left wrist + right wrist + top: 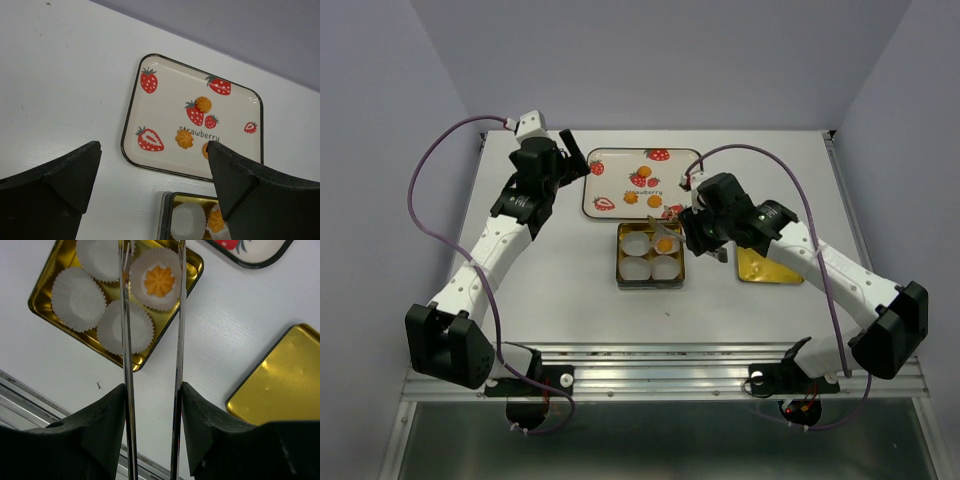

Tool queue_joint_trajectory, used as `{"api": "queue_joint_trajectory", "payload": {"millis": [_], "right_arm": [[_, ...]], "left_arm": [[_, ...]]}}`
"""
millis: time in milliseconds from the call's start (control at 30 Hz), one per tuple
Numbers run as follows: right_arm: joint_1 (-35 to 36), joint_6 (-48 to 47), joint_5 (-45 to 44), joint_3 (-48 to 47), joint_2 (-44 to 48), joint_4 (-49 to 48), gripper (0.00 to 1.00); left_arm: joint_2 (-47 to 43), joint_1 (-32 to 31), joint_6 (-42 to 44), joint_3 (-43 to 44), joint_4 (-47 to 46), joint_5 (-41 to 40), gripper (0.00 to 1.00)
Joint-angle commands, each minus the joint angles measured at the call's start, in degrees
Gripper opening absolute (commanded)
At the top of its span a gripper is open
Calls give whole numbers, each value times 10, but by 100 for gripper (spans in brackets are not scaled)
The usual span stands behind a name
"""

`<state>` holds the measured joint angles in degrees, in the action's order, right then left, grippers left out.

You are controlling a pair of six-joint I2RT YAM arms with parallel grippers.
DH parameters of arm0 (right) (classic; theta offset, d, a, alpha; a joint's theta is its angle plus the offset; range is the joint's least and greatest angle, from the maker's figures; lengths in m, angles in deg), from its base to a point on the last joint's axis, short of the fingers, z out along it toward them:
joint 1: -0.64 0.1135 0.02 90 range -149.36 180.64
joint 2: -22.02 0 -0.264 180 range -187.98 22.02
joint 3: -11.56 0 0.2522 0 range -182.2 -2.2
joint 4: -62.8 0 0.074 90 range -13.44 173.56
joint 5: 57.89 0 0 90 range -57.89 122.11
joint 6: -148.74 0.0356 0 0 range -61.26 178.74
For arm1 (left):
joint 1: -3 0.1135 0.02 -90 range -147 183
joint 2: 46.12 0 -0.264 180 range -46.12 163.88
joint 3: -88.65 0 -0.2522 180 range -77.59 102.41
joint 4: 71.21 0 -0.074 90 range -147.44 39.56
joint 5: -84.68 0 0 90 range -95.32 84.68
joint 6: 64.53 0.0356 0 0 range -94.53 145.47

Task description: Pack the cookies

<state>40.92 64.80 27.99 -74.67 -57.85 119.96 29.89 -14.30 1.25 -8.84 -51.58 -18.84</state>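
Three cookies (651,155) (203,104) lie on the strawberry-print tray (595,182) (131,110); one of them (184,139) is near the printed word, and another is half hidden behind my left finger. A fourth cookie (159,281) (665,243) sits in the far right paper cup of the gold tin (623,272) (45,300). My right gripper (705,235) (152,387) holds metal tongs (126,340), whose two blades stand apart over that cup. My left gripper (575,155) (152,150) hangs open over the table by the tray's near left edge, holding nothing.
The tin's gold lid (768,268) (280,385) lies flat to the right of the tin. Three white paper cups (79,297) in the tin hold nothing. The table's front rail (660,360) runs near the arm bases.
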Motion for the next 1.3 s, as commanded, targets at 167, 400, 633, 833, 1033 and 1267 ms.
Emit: {"api": "queue_joint_trajectory", "payload": {"millis": [167, 400, 633, 833, 1033, 1267], "right_arm": [[6, 1, -114, -129, -44, -66, 50], [-41, -22, -80, -242, -184, -89, 50], [-60, -28, -56, -262, -252, -77, 51], [-60, -23, -25, -248, -266, -64, 52], [-60, -27, 1, -240, -276, -45, 53], [-60, -23, -17, -237, -286, -30, 54]], "left_arm": [[-23, -5, 21, 10, -11, -18, 99], [-36, -5, 30, -2, -17, -43, 99], [-32, -4, 30, -4, -14, -56, 99], [-17, -4, 32, 3, -9, -58, 99], [-9, -4, 34, 8, -7, -66, 99], [1, -3, 33, 10, -6, -64, 99]]}}
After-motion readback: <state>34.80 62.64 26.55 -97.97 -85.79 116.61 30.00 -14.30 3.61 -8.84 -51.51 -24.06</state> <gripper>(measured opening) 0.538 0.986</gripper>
